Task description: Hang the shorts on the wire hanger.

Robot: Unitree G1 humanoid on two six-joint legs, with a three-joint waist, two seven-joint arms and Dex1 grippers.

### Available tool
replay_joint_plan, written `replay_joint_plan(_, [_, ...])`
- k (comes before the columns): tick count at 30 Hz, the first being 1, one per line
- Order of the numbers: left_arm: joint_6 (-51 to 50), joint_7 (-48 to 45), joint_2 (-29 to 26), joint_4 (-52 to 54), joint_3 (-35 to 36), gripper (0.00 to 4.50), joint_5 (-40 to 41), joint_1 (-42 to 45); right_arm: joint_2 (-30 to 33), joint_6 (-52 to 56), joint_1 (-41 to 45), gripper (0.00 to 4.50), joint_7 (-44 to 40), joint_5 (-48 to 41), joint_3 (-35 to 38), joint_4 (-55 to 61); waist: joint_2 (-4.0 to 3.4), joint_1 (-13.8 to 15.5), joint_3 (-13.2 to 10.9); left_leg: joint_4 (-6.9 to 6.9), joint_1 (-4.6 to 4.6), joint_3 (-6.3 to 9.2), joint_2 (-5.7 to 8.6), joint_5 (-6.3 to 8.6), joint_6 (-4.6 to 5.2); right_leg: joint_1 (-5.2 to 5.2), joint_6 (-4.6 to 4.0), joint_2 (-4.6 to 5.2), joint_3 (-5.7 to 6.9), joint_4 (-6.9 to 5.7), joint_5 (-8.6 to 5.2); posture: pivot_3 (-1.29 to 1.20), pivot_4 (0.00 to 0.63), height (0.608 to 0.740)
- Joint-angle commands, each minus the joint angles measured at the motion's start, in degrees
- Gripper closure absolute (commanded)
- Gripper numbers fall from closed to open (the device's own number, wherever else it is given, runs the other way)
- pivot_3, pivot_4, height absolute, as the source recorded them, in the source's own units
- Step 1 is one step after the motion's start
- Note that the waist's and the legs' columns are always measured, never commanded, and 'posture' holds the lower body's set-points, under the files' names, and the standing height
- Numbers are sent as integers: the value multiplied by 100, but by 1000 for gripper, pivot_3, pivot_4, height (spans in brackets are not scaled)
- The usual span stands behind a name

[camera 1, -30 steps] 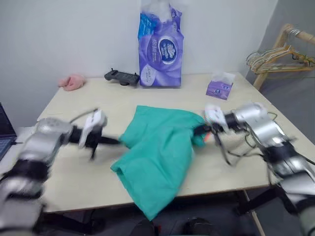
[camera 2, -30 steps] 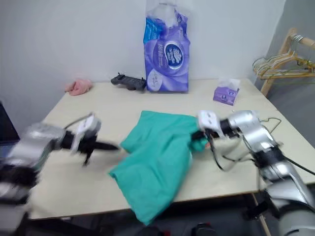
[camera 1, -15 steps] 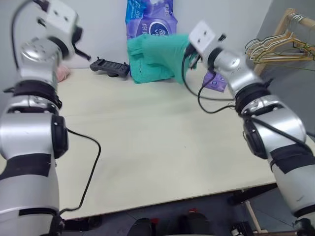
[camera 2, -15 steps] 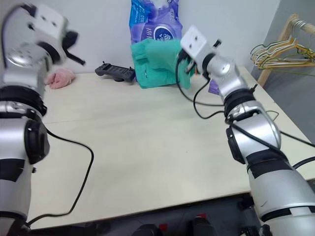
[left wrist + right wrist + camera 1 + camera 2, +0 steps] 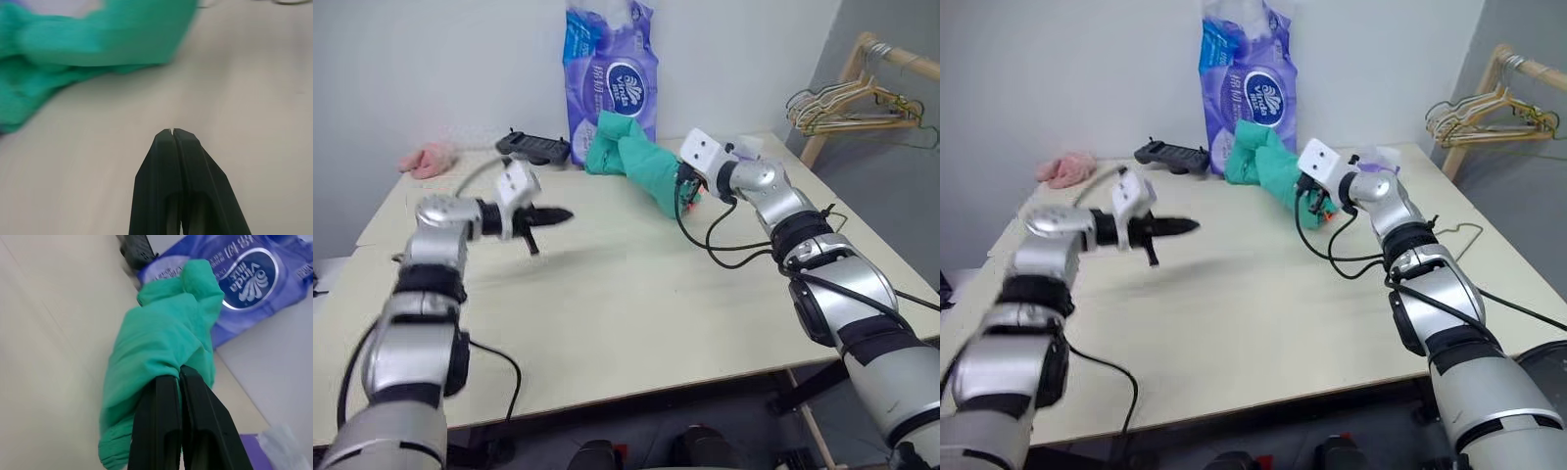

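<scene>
I see my right gripper (image 5: 180,377) pinching the bunched shorts (image 5: 161,342) at upper centre; my left gripper (image 5: 172,132) pressed together, empty; shorts' far end hidden against the purple pack (image 5: 612,73).

The left gripper (image 5: 172,131) has its two black fingers (image 5: 157,186) pressed together, tips meeting with nothing between them. They hang above the pale table (image 5: 254,98). Beyond the fingertips and off to one side, well apart from them, lies the shorts (image 5: 93,39), a blurred teal-green heap bunched on the tabletop.
</scene>
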State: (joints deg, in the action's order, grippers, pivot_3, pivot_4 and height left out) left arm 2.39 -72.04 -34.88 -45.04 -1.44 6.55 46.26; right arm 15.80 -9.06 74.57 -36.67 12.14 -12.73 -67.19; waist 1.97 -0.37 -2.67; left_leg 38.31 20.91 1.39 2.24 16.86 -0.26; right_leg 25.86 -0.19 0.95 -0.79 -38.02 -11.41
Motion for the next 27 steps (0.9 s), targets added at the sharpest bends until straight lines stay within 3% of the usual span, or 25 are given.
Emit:
replay_joint_plan(1, [-170, 549, 403, 954, 179, 4090, 296, -373, -132, 794, 80, 4500, -231, -455, 343, 1250, 1, 22, 0, 7, 10, 3, -1, 0, -1, 7, 0, 0, 1, 3, 0, 86, 0, 740])
replay_joint_plan(8, [-856, 2064, 1703, 1950, 606, 2083, 884, -1065, -291, 3254, -45, 4500, -75, -1080, 817, 3691, 2, 63, 2, 53, 44, 13, 3, 21, 21, 25, 0, 10, 14, 3, 1, 30, 8, 740])
replay_joint_plan(15, [-1210, 3322, 2438, 2866, 946, 20, 1249, -1599, -151, 4307, -187, 4500, 192, -1222, 898, 4588, 3, 27, 3, 57, 44, 13, 3, 23, 22, 23, 1, 12, 19, 5, 1, -2, 19, 740])
replay_joint_plan(22, [-1215, 4268, 2632, 3890, 1037, 20, 1181, -2291, 0, 4378, -322, 4500, 282, -1206, 843, 4484, 3, 20, 3, 54, 41, 10, 2, 23, 22, 23, 0, 12, 18, 7, 1, 6, 30, 740])
replay_joint_plan(27, [-1281, 4445, 2576, 4096, 913, 20, 1122, -2571, -44, 4409, -226, 4500, 345, -1288, 897, 4401, 2, 38, 3, 52, 26, 10, 3, 24, 23, 3, 0, 12, 19, 15, 1, 15, 32, 740])
